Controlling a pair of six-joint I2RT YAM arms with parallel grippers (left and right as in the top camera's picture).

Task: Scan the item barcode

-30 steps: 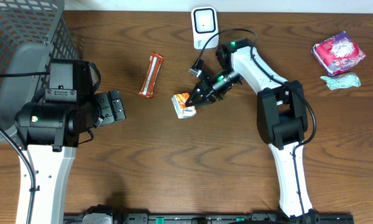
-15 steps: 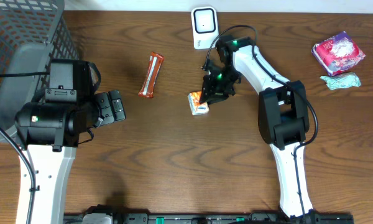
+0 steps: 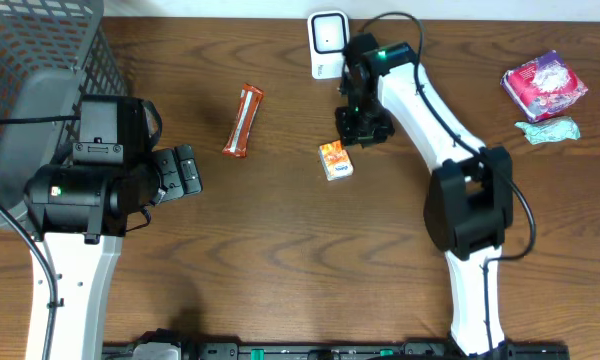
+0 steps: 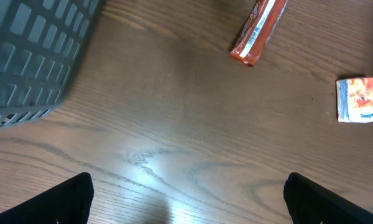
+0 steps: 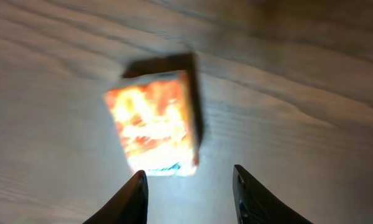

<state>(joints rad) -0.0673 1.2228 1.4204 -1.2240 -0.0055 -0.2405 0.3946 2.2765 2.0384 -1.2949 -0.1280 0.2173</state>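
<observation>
- One orange packet lies on the table in front of the one scanner; one red bar lies to the scanner's left
- Left jaws and right jaws both stand apart, holding nothing

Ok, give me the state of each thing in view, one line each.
small orange box, lying flat, gripped by nothing
red snack bar, lying flat, untouched
white scanner, standing at the far edge
pink packet, lying flat, untouched
teal wrapper, crumpled beside the pink packet
left fingers, open, empty
right fingers, open, empty, near the small orange box
</observation>
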